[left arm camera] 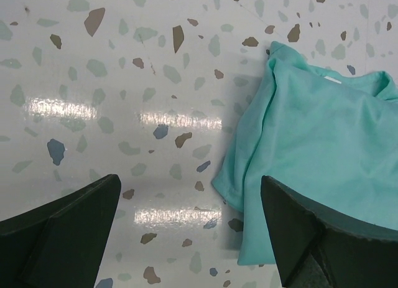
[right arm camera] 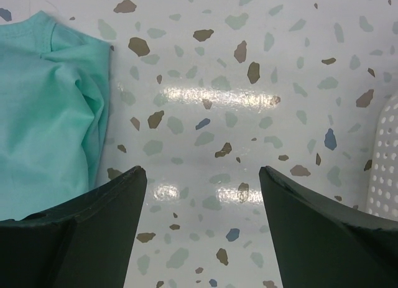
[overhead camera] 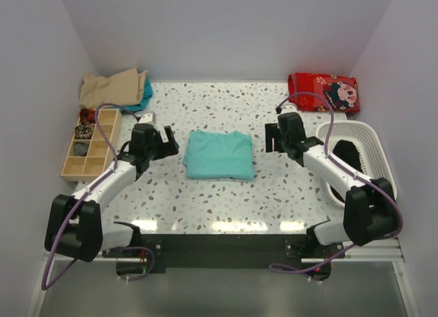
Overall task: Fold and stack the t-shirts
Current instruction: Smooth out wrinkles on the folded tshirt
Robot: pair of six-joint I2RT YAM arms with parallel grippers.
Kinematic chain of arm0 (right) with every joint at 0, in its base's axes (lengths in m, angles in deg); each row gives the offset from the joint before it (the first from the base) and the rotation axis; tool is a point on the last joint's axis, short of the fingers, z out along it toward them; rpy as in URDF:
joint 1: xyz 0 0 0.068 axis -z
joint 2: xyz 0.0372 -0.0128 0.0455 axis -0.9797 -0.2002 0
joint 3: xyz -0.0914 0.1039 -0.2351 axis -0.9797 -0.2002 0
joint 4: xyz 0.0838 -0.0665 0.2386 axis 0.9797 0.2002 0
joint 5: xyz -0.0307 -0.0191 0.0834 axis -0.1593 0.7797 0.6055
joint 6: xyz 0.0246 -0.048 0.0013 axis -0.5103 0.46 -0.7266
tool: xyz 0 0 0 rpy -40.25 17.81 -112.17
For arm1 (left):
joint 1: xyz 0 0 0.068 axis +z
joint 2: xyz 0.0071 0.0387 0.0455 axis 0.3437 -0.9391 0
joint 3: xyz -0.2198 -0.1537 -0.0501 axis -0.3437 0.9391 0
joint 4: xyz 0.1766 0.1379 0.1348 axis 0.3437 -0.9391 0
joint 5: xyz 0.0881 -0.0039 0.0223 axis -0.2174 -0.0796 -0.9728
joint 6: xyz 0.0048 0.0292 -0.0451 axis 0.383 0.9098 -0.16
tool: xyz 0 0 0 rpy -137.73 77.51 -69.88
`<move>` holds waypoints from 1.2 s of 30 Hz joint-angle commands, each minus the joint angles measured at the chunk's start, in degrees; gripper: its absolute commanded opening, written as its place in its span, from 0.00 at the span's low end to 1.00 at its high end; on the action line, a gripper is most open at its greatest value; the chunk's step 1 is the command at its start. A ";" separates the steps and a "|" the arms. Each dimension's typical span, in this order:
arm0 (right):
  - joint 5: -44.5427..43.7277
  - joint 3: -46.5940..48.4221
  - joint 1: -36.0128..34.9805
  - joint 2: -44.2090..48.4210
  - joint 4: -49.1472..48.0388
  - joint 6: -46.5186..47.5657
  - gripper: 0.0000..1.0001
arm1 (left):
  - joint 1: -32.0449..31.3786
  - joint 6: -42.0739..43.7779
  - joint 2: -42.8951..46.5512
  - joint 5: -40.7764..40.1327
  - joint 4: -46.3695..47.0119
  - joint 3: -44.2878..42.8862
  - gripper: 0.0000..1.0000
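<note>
A folded teal-green t-shirt (overhead camera: 219, 155) lies flat in the middle of the speckled table (overhead camera: 219, 200). My left gripper (overhead camera: 166, 143) hovers just left of it, open and empty; the shirt's edge (left arm camera: 323, 157) shows on the right of the left wrist view. My right gripper (overhead camera: 272, 137) hovers just right of the shirt, open and empty; the shirt (right arm camera: 46, 114) shows at the left of the right wrist view. A tan t-shirt (overhead camera: 109, 87) lies folded on top of a teal one (overhead camera: 146, 91) at the back left corner.
A wooden compartment tray (overhead camera: 85, 151) with small items sits at the left edge. A white perforated laundry basket (overhead camera: 356, 156) stands at the right, its rim in the right wrist view (right arm camera: 384, 170). A red patterned cloth bundle (overhead camera: 323, 91) lies at the back right.
</note>
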 commanded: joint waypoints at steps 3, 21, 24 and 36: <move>-0.53 4.96 0.14 -1.42 1.23 -1.84 0.78 | -0.02 2.21 -1.65 1.91 1.54 -4.65 1.00; 8.34 4.97 0.41 -3.27 2.38 -2.99 0.79 | -1.42 -1.30 0.28 3.23 0.49 3.69 1.00; 9.49 5.23 0.49 -5.55 3.69 -3.52 0.80 | -3.00 -1.48 0.99 2.79 0.31 5.01 1.00; 19.25 1.89 0.49 -11.44 -0.70 -5.01 0.80 | -5.03 -1.83 -3.66 9.72 16.82 7.82 0.99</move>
